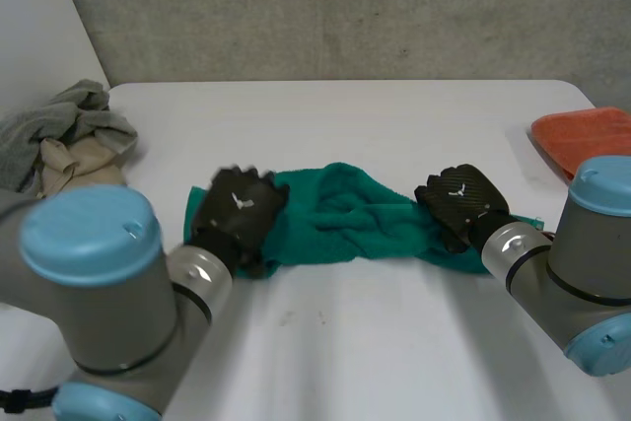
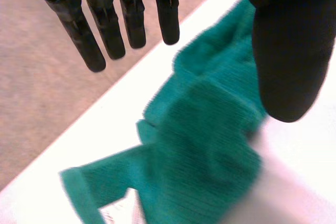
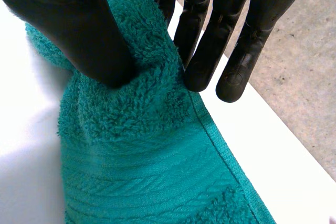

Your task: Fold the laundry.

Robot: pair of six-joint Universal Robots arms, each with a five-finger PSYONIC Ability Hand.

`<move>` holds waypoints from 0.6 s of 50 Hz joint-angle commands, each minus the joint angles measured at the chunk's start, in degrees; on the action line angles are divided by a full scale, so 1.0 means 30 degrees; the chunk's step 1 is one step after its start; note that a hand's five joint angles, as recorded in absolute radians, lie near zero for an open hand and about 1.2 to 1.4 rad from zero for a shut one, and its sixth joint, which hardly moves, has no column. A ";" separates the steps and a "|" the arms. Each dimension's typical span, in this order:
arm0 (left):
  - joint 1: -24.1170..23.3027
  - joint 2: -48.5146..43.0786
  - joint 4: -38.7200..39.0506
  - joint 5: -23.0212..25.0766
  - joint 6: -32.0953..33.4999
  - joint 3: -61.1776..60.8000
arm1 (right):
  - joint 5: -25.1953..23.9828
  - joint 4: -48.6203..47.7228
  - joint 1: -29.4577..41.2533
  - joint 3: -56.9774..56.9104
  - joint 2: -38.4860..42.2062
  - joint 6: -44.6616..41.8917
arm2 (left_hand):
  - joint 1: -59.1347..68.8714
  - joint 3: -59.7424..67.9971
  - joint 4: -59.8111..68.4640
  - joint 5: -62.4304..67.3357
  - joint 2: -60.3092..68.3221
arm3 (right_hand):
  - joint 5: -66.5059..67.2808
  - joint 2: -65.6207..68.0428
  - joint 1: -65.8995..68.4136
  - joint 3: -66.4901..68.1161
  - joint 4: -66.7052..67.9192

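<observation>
A green towel (image 1: pixel 345 214) lies bunched in a long strip across the middle of the white table (image 1: pixel 355 342). My left hand (image 1: pixel 237 209) hovers over the towel's left end. Its fingers (image 2: pixel 105 30) are straight and spread away from the thumb (image 2: pixel 283 51), and the towel (image 2: pixel 205 145) lies loose beneath them, ungripped. My right hand (image 1: pixel 461 196) is at the towel's right end. There its thumb (image 3: pixel 79 30) and fingers (image 3: pixel 210 40) pinch a raised fold of the towel (image 3: pixel 142 145).
A heap of grey and beige laundry (image 1: pixel 64 140) lies at the table's back left. A folded orange cloth (image 1: pixel 587 135) rests at the right edge. A white label (image 2: pixel 118 213) shows at the towel's left end.
</observation>
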 commanded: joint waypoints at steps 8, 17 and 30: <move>0.2921 -0.2691 -0.2054 0.0208 -0.1247 0.5187 | -0.0074 -0.0001 -0.0008 0.0353 -0.0090 0.0098 | -0.0740 -0.0647 -0.0436 -0.0330 -0.0578 | 0.4662 0.4347 0.7670 0.4033 0.4004; 0.4240 -0.6032 -0.6012 0.0238 -0.0457 0.8324 | -0.0162 -0.0031 -0.0037 0.0530 -0.0090 0.0068 | -0.0684 -0.0590 -0.0380 -0.0274 -0.0522 | 0.4662 0.4347 0.7670 0.4033 0.4004; 0.4709 -0.9111 -0.4988 0.0238 0.1214 1.0494 | -0.0104 -0.0031 -0.0008 0.0530 -0.0090 0.0068 | 1.1106 1.1199 1.1410 1.1516 1.1268 | 0.4662 0.4347 0.7670 0.4033 0.4004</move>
